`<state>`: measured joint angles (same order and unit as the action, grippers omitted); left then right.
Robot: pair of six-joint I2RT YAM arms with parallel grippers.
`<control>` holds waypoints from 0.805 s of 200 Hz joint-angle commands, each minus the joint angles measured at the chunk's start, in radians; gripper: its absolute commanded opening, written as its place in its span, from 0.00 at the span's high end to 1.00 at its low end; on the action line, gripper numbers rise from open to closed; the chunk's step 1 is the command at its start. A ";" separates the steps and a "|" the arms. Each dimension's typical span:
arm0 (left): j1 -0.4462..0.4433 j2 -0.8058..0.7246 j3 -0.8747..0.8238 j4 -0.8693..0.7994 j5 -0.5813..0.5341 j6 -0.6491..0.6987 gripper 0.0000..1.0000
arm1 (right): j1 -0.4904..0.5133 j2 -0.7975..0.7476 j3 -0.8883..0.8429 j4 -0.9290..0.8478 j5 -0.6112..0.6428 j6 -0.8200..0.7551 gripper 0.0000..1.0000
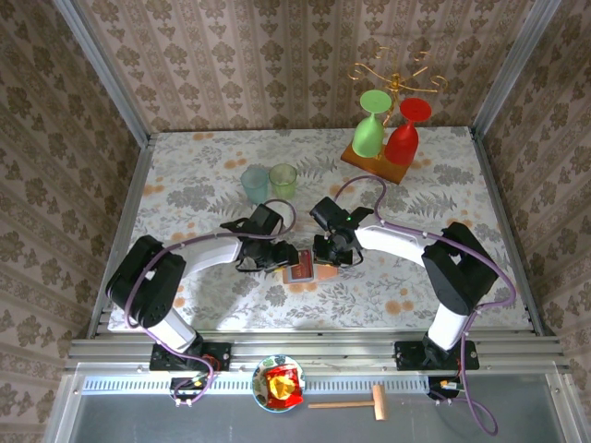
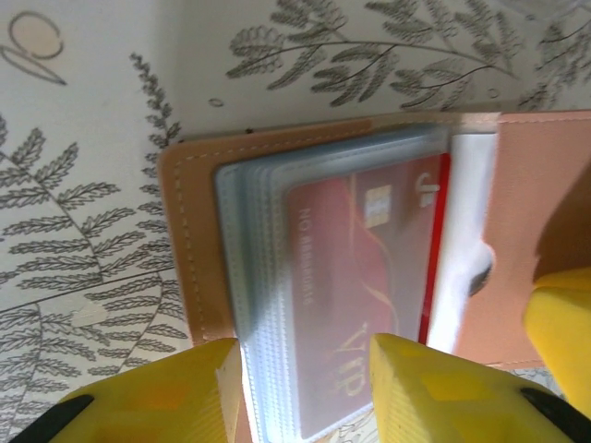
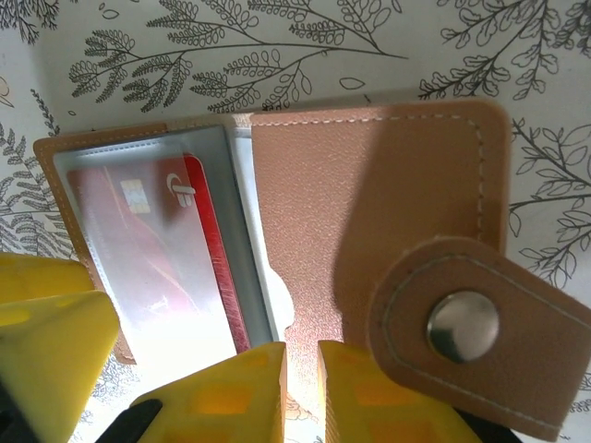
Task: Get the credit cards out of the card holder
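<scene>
Wallet (image 1: 300,270) is lying open, red card (image 2: 355,277) showing inside. I'm seeing left gripper (image 2: 305,397) spread over its sleeves (image 2: 247,277); right gripper (image 3: 302,388), at its edge, I cannot tell.

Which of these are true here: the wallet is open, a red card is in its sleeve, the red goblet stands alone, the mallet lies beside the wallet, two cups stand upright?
1. The wallet lies open. True.
2. A red card sits inside a clear sleeve. True.
3. The red goblet stands alone. False: a green goblet stands right beside it.
4. The mallet lies beside the wallet. False: it lies at the near edge, by the bowl.
5. A blue cup and a green cup stand upright. True.
</scene>
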<state>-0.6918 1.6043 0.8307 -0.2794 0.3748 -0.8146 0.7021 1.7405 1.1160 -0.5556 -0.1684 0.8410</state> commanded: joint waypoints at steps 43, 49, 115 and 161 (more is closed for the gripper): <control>0.004 0.048 -0.029 0.077 0.011 -0.006 0.60 | -0.003 0.021 -0.083 0.048 0.021 0.025 0.84; 0.004 0.051 -0.031 0.084 0.016 -0.007 0.60 | -0.003 0.019 -0.090 0.053 0.022 0.028 0.84; -0.020 0.071 -0.038 0.122 0.038 -0.030 0.67 | -0.004 0.022 -0.128 0.070 0.046 0.031 0.84; -0.028 0.054 -0.060 0.127 0.028 -0.046 0.69 | -0.014 0.028 -0.101 0.060 0.061 0.001 0.85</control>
<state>-0.6987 1.6497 0.8051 -0.1566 0.3916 -0.8379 0.6964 1.7477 1.0084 -0.4931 -0.1604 0.8623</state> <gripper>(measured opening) 0.308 0.154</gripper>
